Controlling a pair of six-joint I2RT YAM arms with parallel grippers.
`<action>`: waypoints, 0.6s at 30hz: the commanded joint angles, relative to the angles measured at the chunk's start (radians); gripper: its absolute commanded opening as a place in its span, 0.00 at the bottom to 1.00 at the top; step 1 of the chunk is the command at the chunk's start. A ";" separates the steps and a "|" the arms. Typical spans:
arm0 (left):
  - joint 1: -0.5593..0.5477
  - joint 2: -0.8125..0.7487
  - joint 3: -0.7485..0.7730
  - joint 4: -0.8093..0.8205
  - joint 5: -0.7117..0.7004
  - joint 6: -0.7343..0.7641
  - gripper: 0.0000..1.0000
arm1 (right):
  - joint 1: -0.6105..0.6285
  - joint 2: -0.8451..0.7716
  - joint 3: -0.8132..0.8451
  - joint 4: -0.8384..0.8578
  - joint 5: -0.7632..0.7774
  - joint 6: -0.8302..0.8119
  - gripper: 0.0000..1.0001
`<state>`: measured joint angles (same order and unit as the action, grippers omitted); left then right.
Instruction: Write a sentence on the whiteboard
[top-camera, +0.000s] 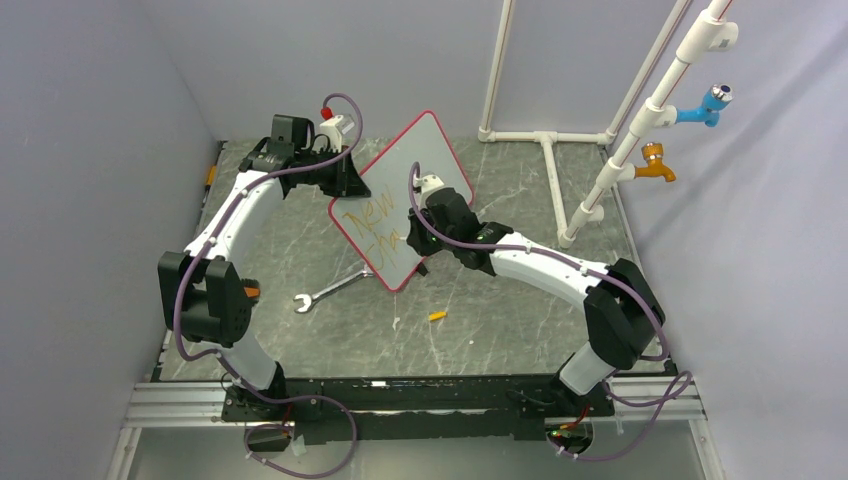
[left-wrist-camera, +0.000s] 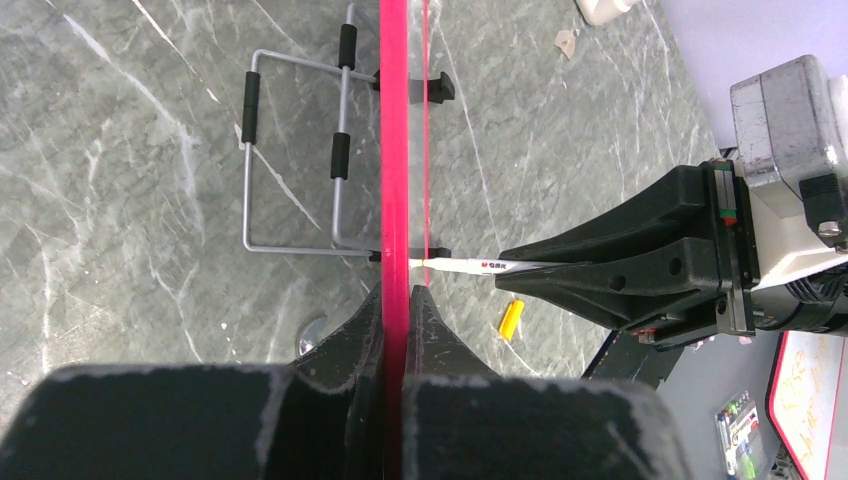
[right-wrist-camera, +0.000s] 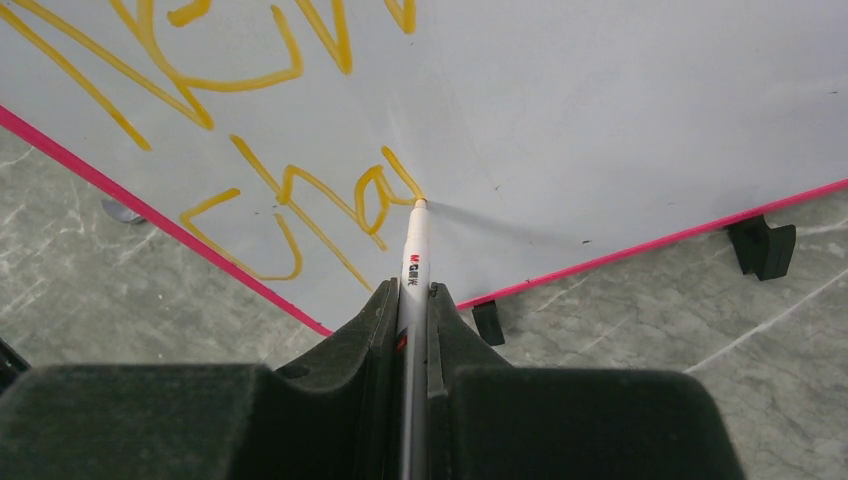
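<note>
Right pincer (right-wrist-camera: 412, 292) grips marker (right-wrist-camera: 415, 245) | left pincer (left-wrist-camera: 395, 295) grips whiteboard (left-wrist-camera: 394, 120) (wire stand (left-wrist-camera: 341, 155): left-wrist view only)

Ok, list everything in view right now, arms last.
whiteboard: one, white, red frame, tilted mid-table
writing: two lines, orange, on whiteboard
marker: one, white, tip on whiteboard
wire stand: one, grey, behind whiteboard
wrench: one, silver, on table by whiteboard's near corner
cap: one, orange, right of wrench
pipe frame: one, white, back right
taps: two, blue and orange, on pipe frame
table: one, grey marble
left gripper: one, black, shut on whiteboard edge
right gripper: one, black, shut on marker
</note>
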<state>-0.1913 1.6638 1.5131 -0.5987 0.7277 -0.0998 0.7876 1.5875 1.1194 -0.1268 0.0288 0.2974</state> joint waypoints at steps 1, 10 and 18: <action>-0.020 -0.037 -0.010 -0.002 0.006 0.048 0.00 | 0.002 -0.005 0.015 0.050 0.005 0.012 0.00; -0.020 -0.038 -0.010 -0.001 0.005 0.049 0.00 | 0.001 -0.002 0.087 0.027 0.004 -0.010 0.00; -0.020 -0.037 -0.011 0.000 0.006 0.049 0.00 | 0.001 0.019 0.125 0.015 0.018 -0.020 0.00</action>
<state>-0.1921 1.6615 1.5127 -0.6003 0.7288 -0.0990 0.7879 1.5909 1.1893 -0.1413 0.0288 0.2909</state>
